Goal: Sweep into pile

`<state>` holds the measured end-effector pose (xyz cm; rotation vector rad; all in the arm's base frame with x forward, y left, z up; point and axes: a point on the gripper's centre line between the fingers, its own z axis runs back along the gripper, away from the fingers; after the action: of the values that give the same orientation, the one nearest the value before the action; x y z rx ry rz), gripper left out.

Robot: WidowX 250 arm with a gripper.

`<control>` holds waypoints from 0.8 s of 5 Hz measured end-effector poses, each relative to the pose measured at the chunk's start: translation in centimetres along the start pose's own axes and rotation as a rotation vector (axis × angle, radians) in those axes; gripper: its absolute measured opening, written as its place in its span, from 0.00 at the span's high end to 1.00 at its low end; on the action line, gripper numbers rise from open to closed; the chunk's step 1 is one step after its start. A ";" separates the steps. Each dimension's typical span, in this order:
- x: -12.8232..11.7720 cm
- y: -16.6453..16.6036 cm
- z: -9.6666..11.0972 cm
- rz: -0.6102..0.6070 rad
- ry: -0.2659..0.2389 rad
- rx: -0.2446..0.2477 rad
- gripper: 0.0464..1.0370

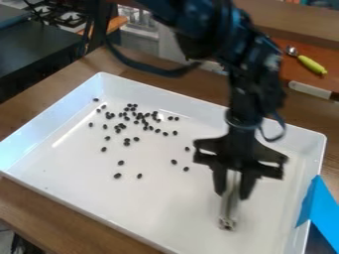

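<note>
- Tabletop [31, 199]: wooden; supported the white tray [162, 211].
- Pincer [234, 189]: clenched on a slim grey tool [229, 211], long axis nearly flat.
- Dark pellets [145, 116]: lay scattered in the tray, up and left of the pincer in view; sweeping presumably required reaching beyond the outliers first.

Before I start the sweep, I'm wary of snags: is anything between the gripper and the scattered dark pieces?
Nothing visible stands between the gripper, with its metallic tool, and the dark pieces. The white tray's raised walls run around the pieces, not across that path.
</note>
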<state>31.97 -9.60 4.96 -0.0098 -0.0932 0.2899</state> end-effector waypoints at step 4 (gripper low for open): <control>1.4 16.2 0.3 -0.213 0.030 -0.135 0.69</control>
<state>28.66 6.29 4.99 -0.1372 -0.0828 0.0703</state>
